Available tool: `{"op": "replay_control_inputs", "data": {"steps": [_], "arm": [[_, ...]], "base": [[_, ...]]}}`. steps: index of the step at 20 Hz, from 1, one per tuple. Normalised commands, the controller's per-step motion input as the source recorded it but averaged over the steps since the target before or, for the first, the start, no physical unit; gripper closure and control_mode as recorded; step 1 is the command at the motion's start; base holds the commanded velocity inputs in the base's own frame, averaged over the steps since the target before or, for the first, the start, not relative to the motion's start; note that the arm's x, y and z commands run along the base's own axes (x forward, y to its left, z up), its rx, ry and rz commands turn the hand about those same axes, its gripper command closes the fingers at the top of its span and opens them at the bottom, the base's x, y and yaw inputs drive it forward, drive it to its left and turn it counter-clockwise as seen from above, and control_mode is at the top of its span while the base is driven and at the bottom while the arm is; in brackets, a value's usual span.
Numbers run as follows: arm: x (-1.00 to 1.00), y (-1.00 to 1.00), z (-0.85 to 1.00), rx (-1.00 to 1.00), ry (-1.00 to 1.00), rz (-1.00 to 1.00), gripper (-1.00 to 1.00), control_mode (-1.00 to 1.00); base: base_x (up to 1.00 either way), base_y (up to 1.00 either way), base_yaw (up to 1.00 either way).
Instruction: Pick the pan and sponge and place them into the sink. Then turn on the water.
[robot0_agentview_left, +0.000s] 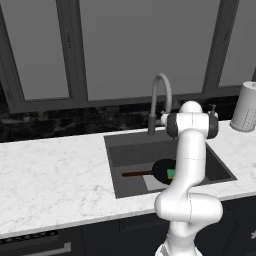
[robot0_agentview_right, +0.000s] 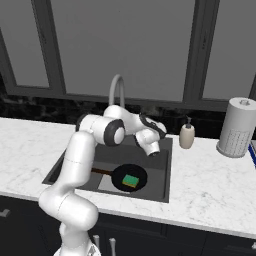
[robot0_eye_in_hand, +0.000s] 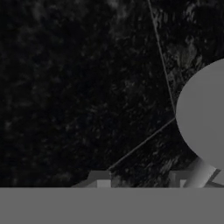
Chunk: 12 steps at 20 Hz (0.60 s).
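In the left base view the pan lies on the floor of the sink, its long handle running out toward nine o'clock, and the sponge sits on the pan's round face; both things look already placed, so I judge the step in hand to be the water. No stream falls from the faucet, which arches up from the basin's back rim at about twelve o'clock of the pan. In the right base view the arm folds forward over the basin, elbow high, forearm reaching across toward three o'clock, and the gripper hangs above the back right part of the basin, with the faucet's base to its ten o'clock and the soap dispenser just off at two o'clock. The coming move turns on that offset: the hand would need to travel back and toward the faucet. In the hand view two finger tips stand somewhat apart with nothing between them, facing dark stone, a grey round shape at three o'clock.
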Motion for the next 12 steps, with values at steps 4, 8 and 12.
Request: {"op": "replay_control_inputs", "data": {"steps": [4, 8, 12], "arm": [[0.28, -0.83, -0.01, 0.15, 0.01, -0.12, 1.00, -1.00], [0.17, -0.87, 0.00, 0.18, 0.08, -0.13, 1.00, -1.00], [-0.09, -0.95, 0.23, 0.32, 0.02, -0.04, 1.00, -1.00]], "base": [[0.00, 0.00, 0.00], [0.00, 0.00, 0.00], [0.00, 0.00, 0.00]]}}
